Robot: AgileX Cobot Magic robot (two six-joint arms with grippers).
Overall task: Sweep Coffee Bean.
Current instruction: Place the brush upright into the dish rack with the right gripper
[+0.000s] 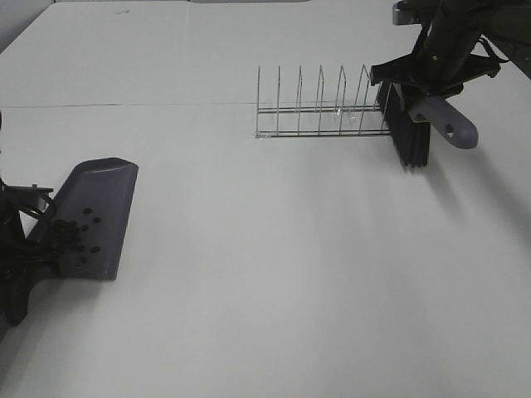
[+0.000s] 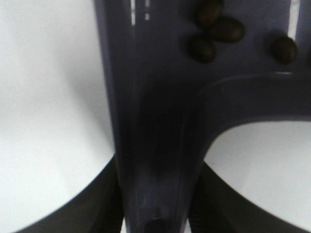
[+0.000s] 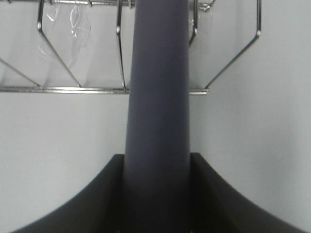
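A grey-purple dustpan (image 1: 104,186) lies at the left of the table. Several coffee beans (image 1: 75,236) lie inside it near the handle end, and a few show in the left wrist view (image 2: 214,29). My left gripper (image 1: 31,249) is shut on the dustpan's handle (image 2: 155,121). My right gripper (image 1: 423,75) is at the back right, shut on the grey handle (image 3: 158,97) of a brush (image 1: 408,137). The brush's black bristles hang down beside the right end of a wire rack. All the beans I see lie in the pan.
A chrome wire rack (image 1: 319,112) with several upright dividers stands at the back middle, just left of the brush; it also shows in the right wrist view (image 3: 73,90). The white table (image 1: 274,274) runs between dustpan and brush.
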